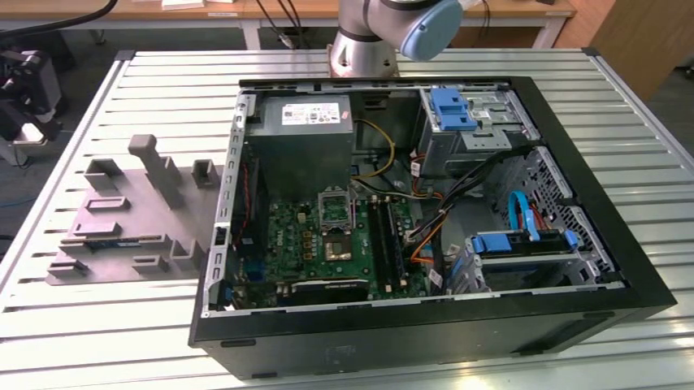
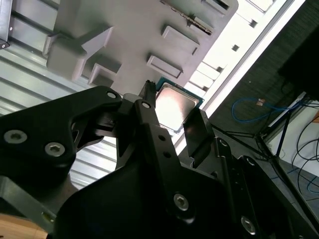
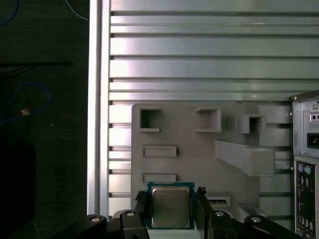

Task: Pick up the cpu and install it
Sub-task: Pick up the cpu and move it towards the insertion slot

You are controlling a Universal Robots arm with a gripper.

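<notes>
the tool (image 3: 172,201) is clamped on the cpu (image 3: 170,208). its two black fingers (image 3: 142,209) press against opposite edges of the chip, and the silvery metal top faces the first wrist view. in the second wrist view the cpu (image 2: 175,103) sits at the very tips of the tool (image 2: 172,118), with its green rim showing along the far edge. beyond the fingertips, apart from the chip, lies the grey tray (image 3: 199,154) with its pockets and upright posts, resting on the slatted metal surface (image 3: 199,64). off to one side of the tool, a corner of the computer case (image 3: 306,149) shows. in the exterior view the arm (image 1: 379,32) rises behind the open computer case (image 1: 564,301), the tray (image 1: 141,236) lies beside the case on the surface (image 1: 162,89), and the green motherboard (image 1: 314,244) with its dark socket frame (image 1: 336,210) lies inside the case.
</notes>
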